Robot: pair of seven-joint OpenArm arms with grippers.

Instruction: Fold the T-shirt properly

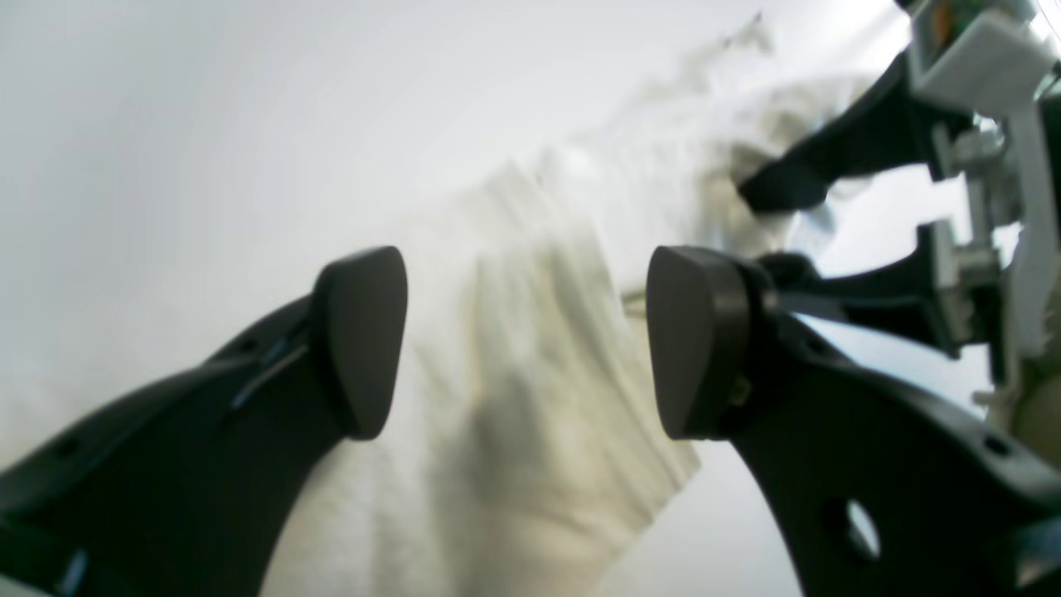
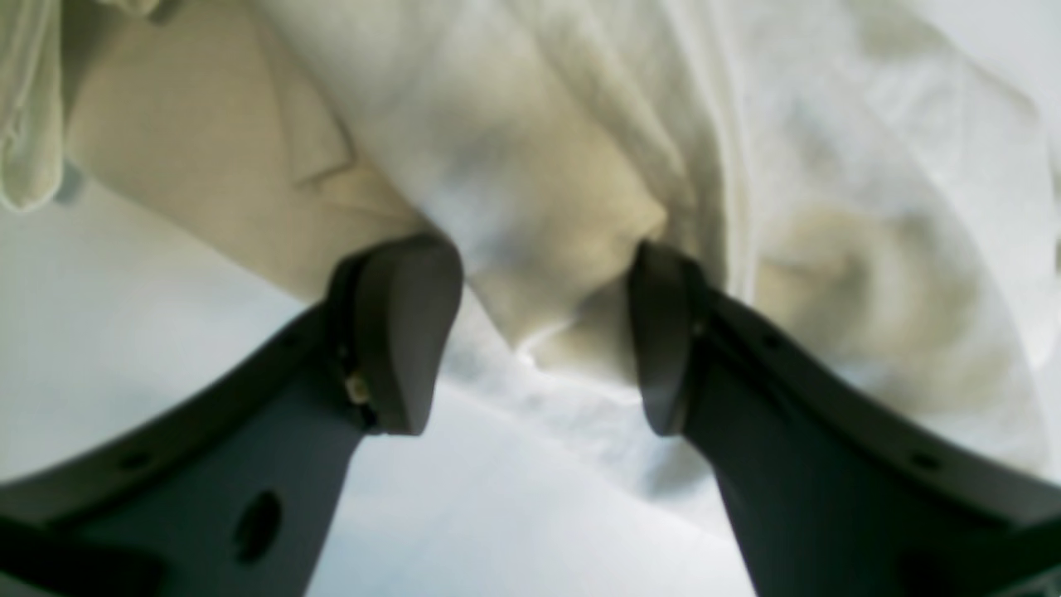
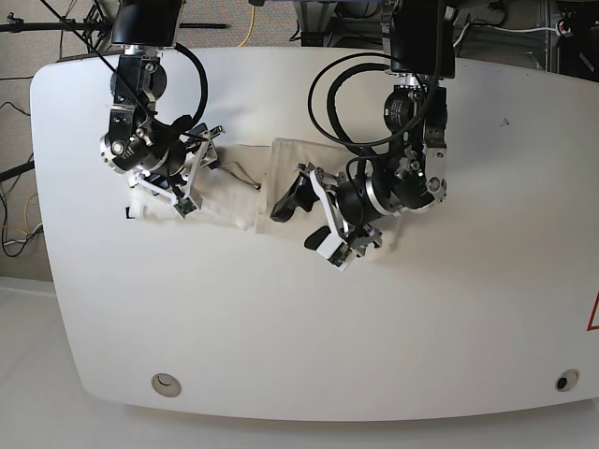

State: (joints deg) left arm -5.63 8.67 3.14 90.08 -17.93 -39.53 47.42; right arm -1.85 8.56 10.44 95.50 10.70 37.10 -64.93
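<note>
T-shirt [image 3: 234, 182] white, cream in shade; claw pads [image 1: 361, 340] black; table [image 3: 421, 318] white.

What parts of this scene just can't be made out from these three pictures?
- Base view: much of the white cotton T-shirt is hidden under both arms; no print is visible.
- Left wrist view: the cloth is blurred, and the other arm's right pincer is cut by the edge.
- Right wrist view: whether the open pincer's fingertips touch the fabric.

Robot lab (white table [image 3: 281, 327], cables [image 3: 248, 23], tripod legs [image 3: 56, 19])
</note>
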